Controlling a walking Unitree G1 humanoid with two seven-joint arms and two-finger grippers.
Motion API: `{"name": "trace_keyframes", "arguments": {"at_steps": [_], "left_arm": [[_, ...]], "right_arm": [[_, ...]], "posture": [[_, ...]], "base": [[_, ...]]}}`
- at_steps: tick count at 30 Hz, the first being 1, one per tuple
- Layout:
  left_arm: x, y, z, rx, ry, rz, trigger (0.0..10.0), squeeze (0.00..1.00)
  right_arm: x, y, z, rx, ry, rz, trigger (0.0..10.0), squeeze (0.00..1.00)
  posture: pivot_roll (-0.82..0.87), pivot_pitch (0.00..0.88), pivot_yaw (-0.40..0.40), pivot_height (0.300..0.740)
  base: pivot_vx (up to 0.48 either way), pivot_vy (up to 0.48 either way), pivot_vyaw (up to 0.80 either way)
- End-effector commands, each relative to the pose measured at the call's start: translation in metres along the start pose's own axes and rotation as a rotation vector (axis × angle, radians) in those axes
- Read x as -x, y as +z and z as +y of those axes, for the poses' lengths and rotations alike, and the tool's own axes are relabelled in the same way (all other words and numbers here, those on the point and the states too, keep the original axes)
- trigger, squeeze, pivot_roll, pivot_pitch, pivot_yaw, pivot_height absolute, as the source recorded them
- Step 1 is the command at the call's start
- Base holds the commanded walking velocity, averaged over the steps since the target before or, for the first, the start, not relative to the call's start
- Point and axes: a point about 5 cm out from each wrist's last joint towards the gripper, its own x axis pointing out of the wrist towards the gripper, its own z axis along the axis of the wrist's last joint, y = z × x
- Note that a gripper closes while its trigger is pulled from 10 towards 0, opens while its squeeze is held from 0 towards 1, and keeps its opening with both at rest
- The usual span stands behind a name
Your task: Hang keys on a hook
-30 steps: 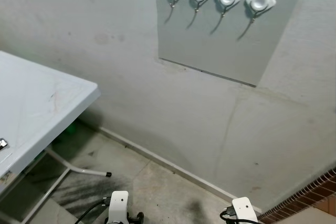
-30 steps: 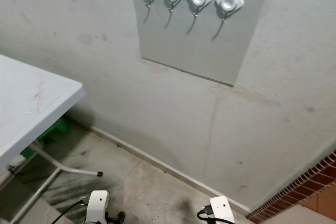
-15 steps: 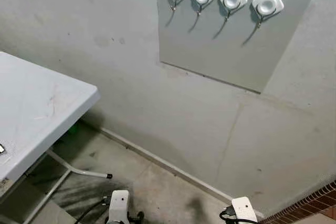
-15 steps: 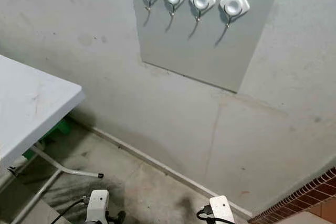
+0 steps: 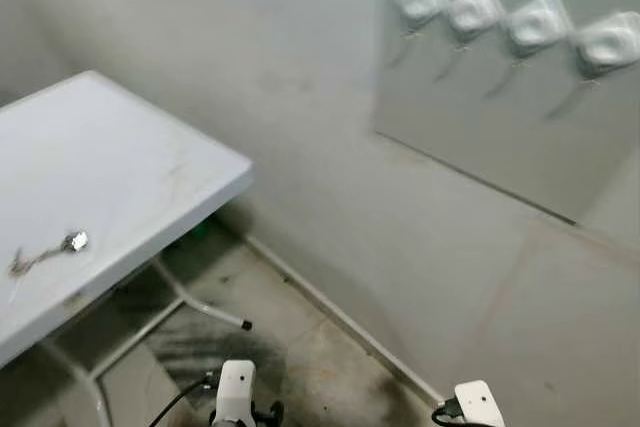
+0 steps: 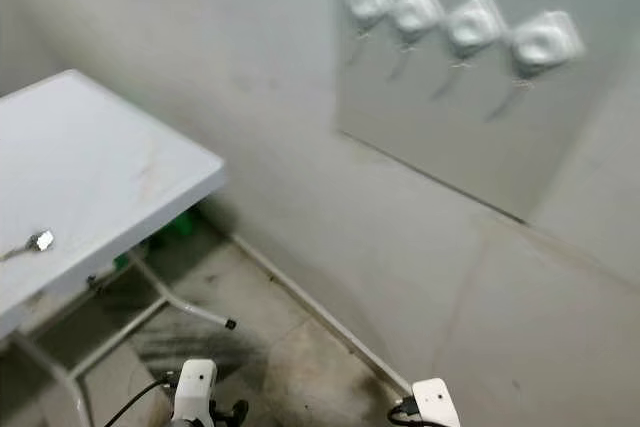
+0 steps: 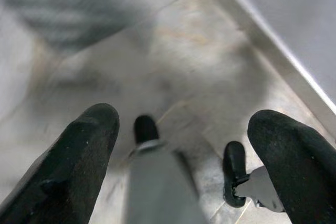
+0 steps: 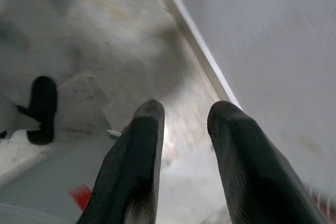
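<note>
Metal keys (image 5: 45, 252) lying on white table (image 5: 120, 162), left of hooks (image 5: 515, 22); not yet fetched. Left gripper (image 7: 184, 150) wide apart, right gripper (image 8: 184, 129) slightly parted, both empty. Next probably: approach table, grasp keys.

Looks like a bare utility corner of a home: plain grey wall (image 5: 300, 147), marbled tile floor (image 5: 310, 347), white folding table (image 5: 110, 167), row of stick-on hooks (image 5: 520, 22) on a panel (image 5: 500, 137).

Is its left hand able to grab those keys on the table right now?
Probably not yet. The left hand hangs low over the floor, open, while the keys lie up on the table, off to its left.
</note>
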Motion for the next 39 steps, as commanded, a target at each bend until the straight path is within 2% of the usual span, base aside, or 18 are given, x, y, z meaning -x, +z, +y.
{"name": "trace_keyframes", "arguments": {"at_steps": [1, 26, 33, 34, 35, 36, 39], "left_arm": [[0.0003, 0.0000, 0.0027, -0.011, 0.008, 0.007, 10.0, 0.00], [0.0000, 0.0011, 0.0019, -0.007, 0.006, 0.002, 10.0, 0.00], [-0.0003, 0.0026, 0.0018, -0.004, 0.007, -0.002, 10.0, 0.00], [-0.0004, 0.0031, 0.0018, -0.003, 0.007, -0.004, 10.0, 0.00], [-0.0004, 0.0033, 0.0019, -0.003, 0.007, -0.005, 10.0, 0.00], [-0.0005, 0.0037, 0.0017, -0.002, 0.007, -0.006, 10.0, 0.00], [-0.0007, 0.0043, 0.0011, -0.004, 0.005, -0.007, 10.0, 0.00]], "right_arm": [[0.0002, -0.0041, 0.0070, 0.006, 0.022, 0.009, 10.0, 0.00], [0.0009, -0.0046, 0.0041, 0.008, 0.017, 0.008, 10.0, 0.00], [0.0004, -0.0023, 0.0039, -0.077, 0.020, -0.007, 10.0, 0.00], [0.0003, -0.0022, 0.0032, -0.090, 0.012, -0.006, 10.0, 0.53], [0.0003, -0.0023, 0.0024, -0.086, 0.004, -0.004, 10.0, 0.53], [0.0002, -0.0007, 0.0023, -0.094, 0.009, -0.016, 10.0, 1.00], [0.0000, -0.0010, 0.0023, -0.078, 0.002, -0.007, 10.0, 1.00]], "posture": [[-0.10, 0.000, 0.021, 0.740], [-0.10, 0.000, 0.015, 0.740], [-0.10, 0.000, 0.017, 0.740], [-0.10, 0.000, 0.018, 0.740], [-0.10, 0.000, 0.018, 0.740], [-0.10, 0.000, 0.019, 0.740], [-0.10, 0.000, 0.021, 0.740]], "base": [[0.000, 0.000, 0.80], [0.000, 0.000, 0.80], [0.000, 0.000, 0.23], [0.000, 0.000, 0.00], [0.000, 0.000, 0.00], [0.000, 0.000, 0.00], [0.000, 0.000, 0.00]]}}
